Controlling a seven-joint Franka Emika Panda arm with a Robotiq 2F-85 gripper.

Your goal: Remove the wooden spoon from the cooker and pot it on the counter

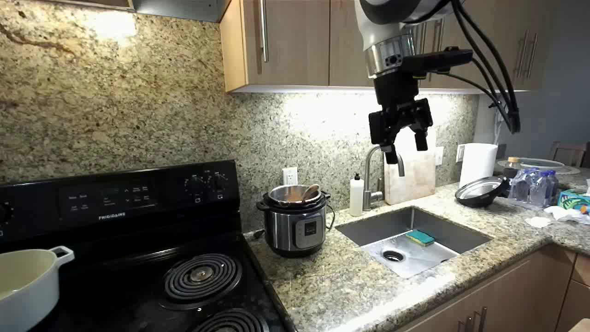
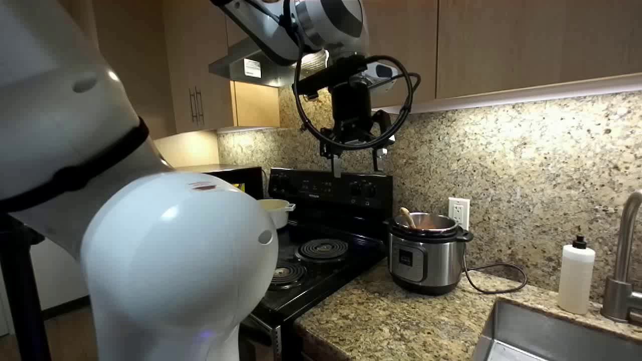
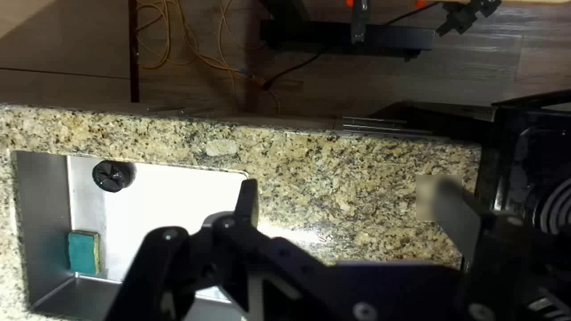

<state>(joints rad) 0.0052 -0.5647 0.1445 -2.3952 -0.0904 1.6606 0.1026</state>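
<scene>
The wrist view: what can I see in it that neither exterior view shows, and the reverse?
Only the wrist view: the thin, looped yellow cable.

Only the exterior views: the light-brown wooden spoon, the white curved pot and the pale wooden upper cabinets.

Shared: the speckled tan-and-brown granite counter, the rectangular stainless-steel sink and the robot's open black two-fingered gripper.
</scene>
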